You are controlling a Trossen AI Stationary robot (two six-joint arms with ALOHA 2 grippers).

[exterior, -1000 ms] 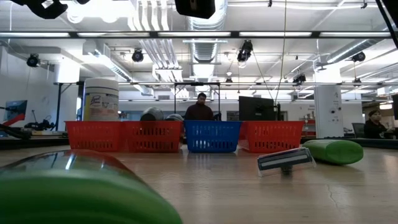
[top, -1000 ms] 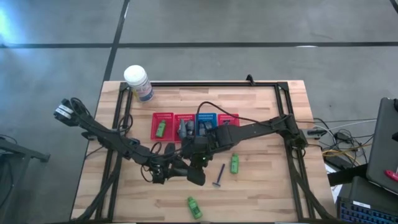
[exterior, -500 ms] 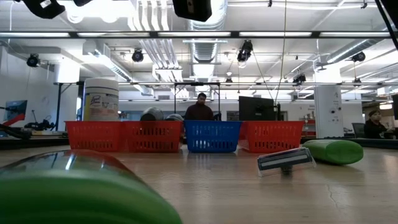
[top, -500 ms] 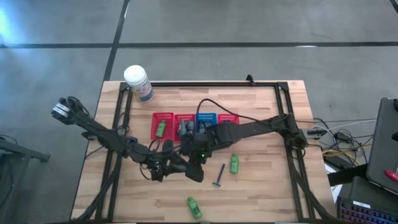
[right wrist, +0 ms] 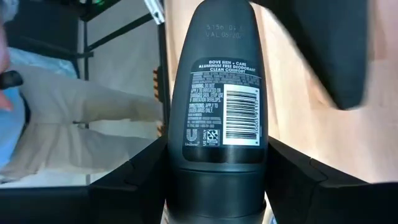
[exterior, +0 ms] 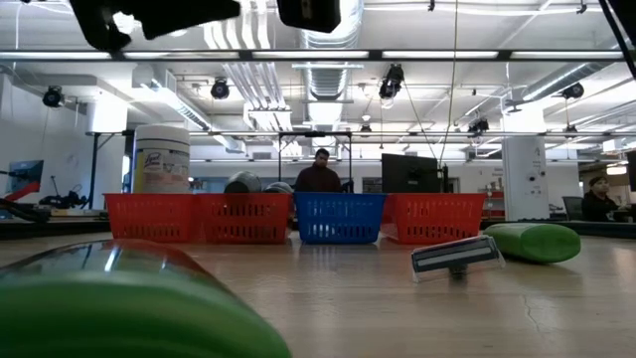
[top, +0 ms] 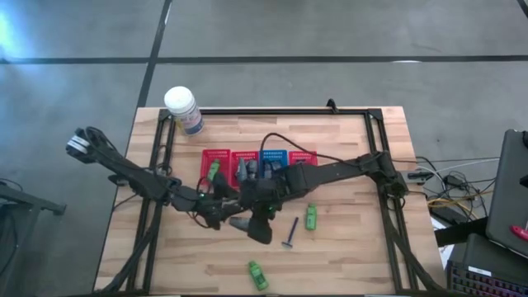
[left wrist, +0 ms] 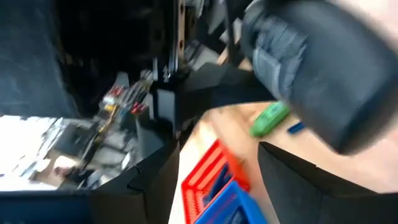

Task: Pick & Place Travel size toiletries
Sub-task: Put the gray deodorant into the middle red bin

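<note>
Mid-carry step. Right claw [right wrist: 214, 186] pinches a dark deodorant tube [right wrist: 224, 93] at a slant between its fingers, hovering over mid-counter [top: 355, 247] just near of the basket row [top: 260, 165]. Left claw [top: 216, 216] sits close beside it; it's part open and holding nothing. Loose on the counter: green bottle [top: 311, 217] and razor [top: 291, 233] to the right, another green bottle [top: 258, 275] at the near edge. Likely next: left claw takes hold of the tube's free end for a handover.
</note>
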